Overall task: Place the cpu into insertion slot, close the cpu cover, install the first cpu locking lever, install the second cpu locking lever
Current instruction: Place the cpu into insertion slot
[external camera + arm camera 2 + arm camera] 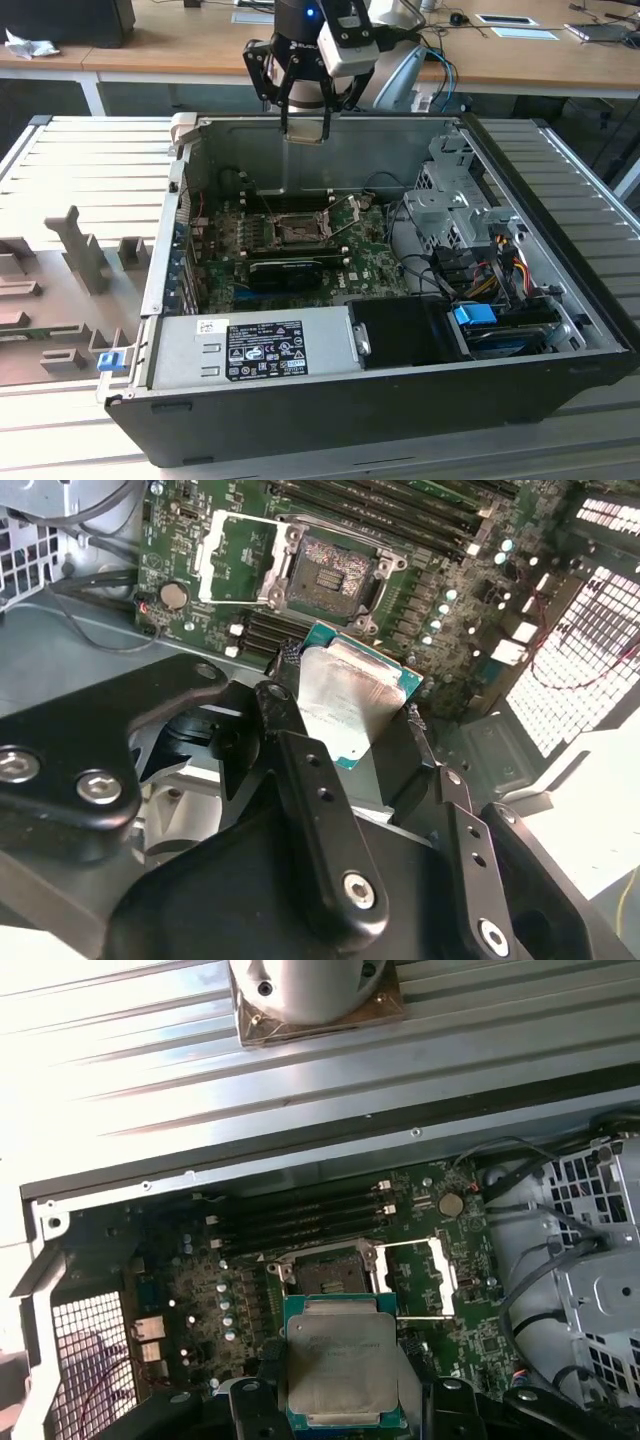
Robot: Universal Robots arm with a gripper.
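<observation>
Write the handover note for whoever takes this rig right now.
The end effector is shut on the cpu, held above the open computer case, over the motherboard.
The socket is empty, contacts bare. The cpu cover lies swung open beside it.
Done: cpu in grasp, nothing seated.
Left: seating the cpu, closing the cover, both lever steps.

The ribbed grey bench [90, 160] I work over carries the open black computer case [350, 410], lying flat on its side across the middle, with grey moulded fixtures [75, 250] resting on it toward the exterior view's left.
</observation>
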